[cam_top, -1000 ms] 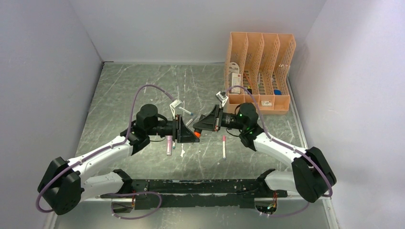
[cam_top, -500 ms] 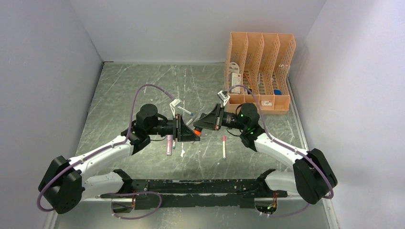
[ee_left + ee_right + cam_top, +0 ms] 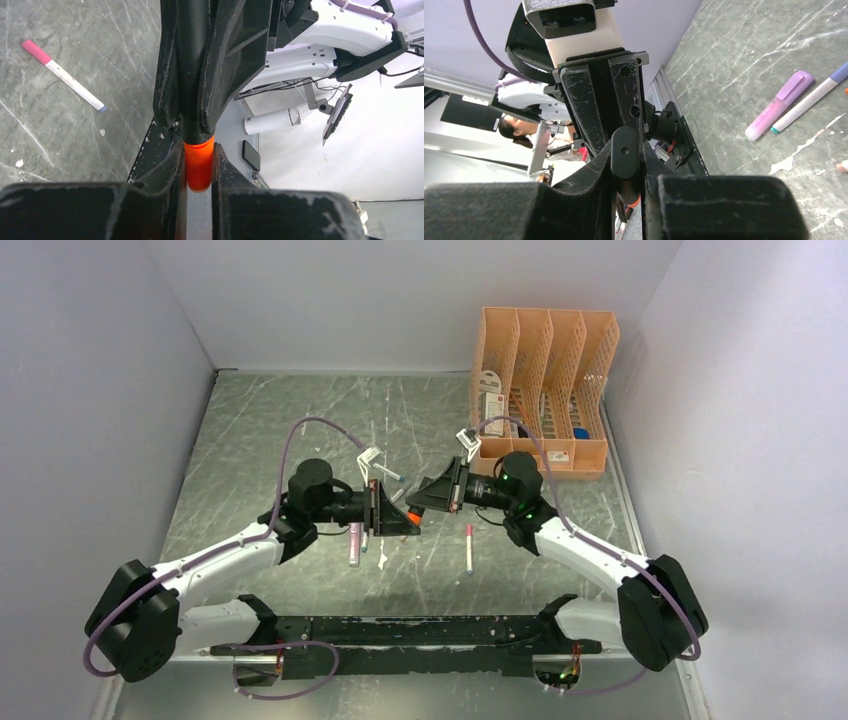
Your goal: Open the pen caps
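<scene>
Left tool (image 3: 199, 151) around orange cap (image 3: 199, 169)

A: What closes in the bench (image 3: 260, 430)?
B: Three plain, pale lavender walls: the back wall (image 3: 400, 300), the left wall (image 3: 90, 420) and the right wall (image 3: 740, 420). The light is soft and even.
A: And the top itself?
B: Grey, veined white like marble. An orange slotted file rack (image 3: 545, 390) stands upright in the far right corner.

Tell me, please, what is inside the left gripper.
The orange end of a black marker, pinched by the left gripper. The right gripper hides most of the barrel beyond.
</scene>
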You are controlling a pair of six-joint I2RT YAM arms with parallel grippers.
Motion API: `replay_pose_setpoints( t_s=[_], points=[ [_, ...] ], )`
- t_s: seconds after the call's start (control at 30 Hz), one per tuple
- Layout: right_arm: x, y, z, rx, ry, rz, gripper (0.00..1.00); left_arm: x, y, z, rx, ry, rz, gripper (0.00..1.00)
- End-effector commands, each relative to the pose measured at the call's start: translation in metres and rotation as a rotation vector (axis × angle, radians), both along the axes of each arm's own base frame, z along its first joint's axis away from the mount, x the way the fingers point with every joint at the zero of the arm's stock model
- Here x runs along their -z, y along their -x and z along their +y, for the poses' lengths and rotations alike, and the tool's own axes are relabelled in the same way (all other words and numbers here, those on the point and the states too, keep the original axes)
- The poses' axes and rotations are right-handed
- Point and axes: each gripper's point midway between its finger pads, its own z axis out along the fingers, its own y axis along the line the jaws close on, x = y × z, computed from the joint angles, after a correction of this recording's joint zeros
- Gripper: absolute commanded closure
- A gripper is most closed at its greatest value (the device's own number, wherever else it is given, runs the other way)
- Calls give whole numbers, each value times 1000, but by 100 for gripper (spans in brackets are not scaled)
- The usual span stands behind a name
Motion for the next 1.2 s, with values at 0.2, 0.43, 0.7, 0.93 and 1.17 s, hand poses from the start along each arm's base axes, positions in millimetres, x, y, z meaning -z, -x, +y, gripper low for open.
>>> replay_pose_setpoints(
  t_s=[0.2,0.43,0.7,0.93,1.17],
  points=[
    [-20,-57,-45,173,32,-46,100,1,27,6,104,55,-30,93],
    [-41,-91,-64,215,14,-91,100,17,47,11,133,40,-3,93],
    [4,-119,-72,220,338,-82,100,56,16,20,-42,-229,-17,93],
    [71,-149,-102,267,780,-77,100,85,-60,60,-348,-658,-92,93],
    [118,-162,-92,262,1044,-66,100,95,-133,110,-570,-910,-98,93]
  ],
)
